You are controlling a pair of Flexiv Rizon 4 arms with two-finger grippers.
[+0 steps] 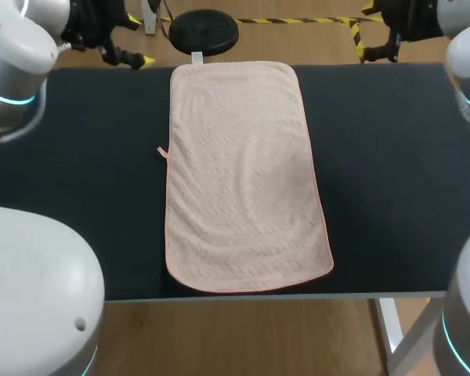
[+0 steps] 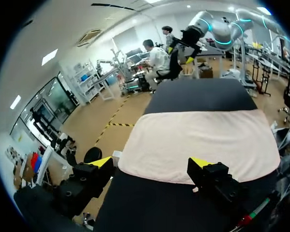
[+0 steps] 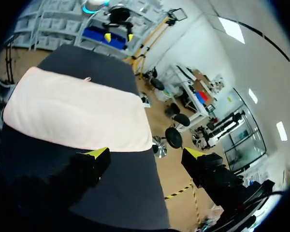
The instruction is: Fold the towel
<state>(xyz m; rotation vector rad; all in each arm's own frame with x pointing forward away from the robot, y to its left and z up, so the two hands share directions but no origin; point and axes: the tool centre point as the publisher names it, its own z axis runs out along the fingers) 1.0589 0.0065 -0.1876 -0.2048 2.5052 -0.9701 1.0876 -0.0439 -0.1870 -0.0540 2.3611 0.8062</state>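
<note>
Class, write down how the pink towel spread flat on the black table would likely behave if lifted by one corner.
Probably floppy: the towel lies flat, hugging the table, so a lifted corner would likely drape. Likely light, since its edges look thin. Pushed, it would probably bunch rather than slide whole, given its textured weave.

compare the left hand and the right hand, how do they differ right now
The left hand sits by the towel's far-left corner, the right hand off its far-right corner. The left hand faces the towel from the left, with cloth ahead of one finger only. The right hand also has cloth ahead of one finger only, and its other finger is past the table's edge. Both are open, empty and clear of the towel.
</note>
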